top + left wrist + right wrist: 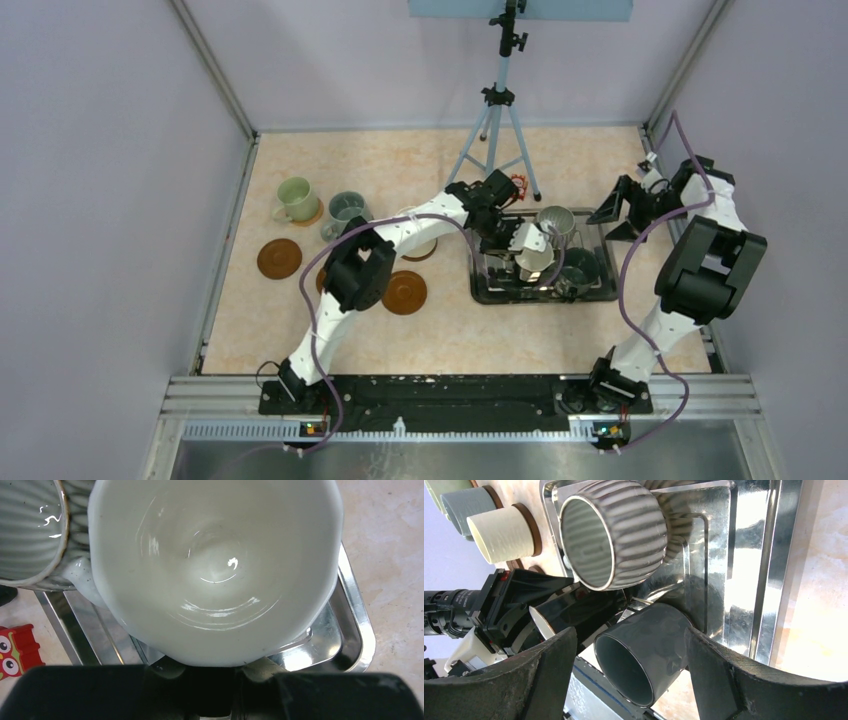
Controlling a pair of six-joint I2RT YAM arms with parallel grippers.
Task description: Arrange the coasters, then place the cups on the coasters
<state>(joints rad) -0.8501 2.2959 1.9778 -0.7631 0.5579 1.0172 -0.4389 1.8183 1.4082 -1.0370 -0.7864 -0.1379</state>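
The left gripper (212, 676) filled the bottom of its own wrist view, its jaws closed on the handle of the ceramic mug that was black outside and glossy white inside. That mug lay over the rectangular steel tray (361, 630) with its mouth turned to the camera; whether it rested on the tray's floor could not be told. The ribbed grey round-bellied mug (30, 530) stood inside the tray at its far side, just beside the black one. The dark teal-grey cylindrical mug (644, 650) stood in the tray's right half. The right gripper (618, 212) hung at the tray's right edge with its jaws spread wide and holding nothing, the dark mug showing between its fingers (724, 680) but apart from them. Left of the tray, the large cream mug (504, 532), the grey-blue mug (345, 212) and the pale green mug (296, 198) each sat on a reddish-brown round coaster (316, 214). Three more such coasters (279, 258) lay bare, left of the tray.
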